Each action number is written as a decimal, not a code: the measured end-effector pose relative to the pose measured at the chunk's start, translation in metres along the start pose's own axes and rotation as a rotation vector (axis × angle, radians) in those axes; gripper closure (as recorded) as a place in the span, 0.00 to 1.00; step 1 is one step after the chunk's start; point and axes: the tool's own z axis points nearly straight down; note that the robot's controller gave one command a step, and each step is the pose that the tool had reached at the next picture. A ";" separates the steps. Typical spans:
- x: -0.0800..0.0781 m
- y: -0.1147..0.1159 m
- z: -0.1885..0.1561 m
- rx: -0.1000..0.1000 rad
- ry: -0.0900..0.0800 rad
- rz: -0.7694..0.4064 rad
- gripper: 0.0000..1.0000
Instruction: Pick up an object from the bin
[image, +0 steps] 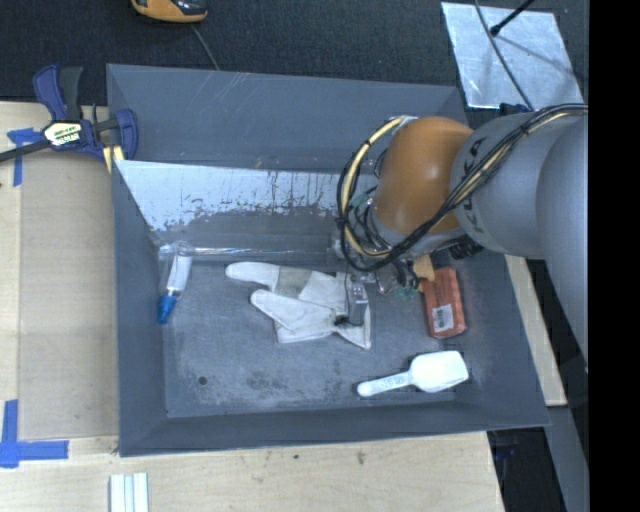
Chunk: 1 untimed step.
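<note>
In the grey bin (300, 408), a clear tube with a blue tip (171, 290) lay near the left wall. Toward the middle lay a white glove (288, 302), spread flat on the floor with its cuff end to the right. The hand (355, 312) stood low at that right edge of the glove, under the orange wrist cover; whether it was open or closed could not be told. Just right of it lay a reddish-brown flat packet (443, 304), and a white plastic scoop (420, 376) lay nearer the front wall.
</note>
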 end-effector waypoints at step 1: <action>0.007 0.013 0.006 0.001 -0.005 0.086 1.00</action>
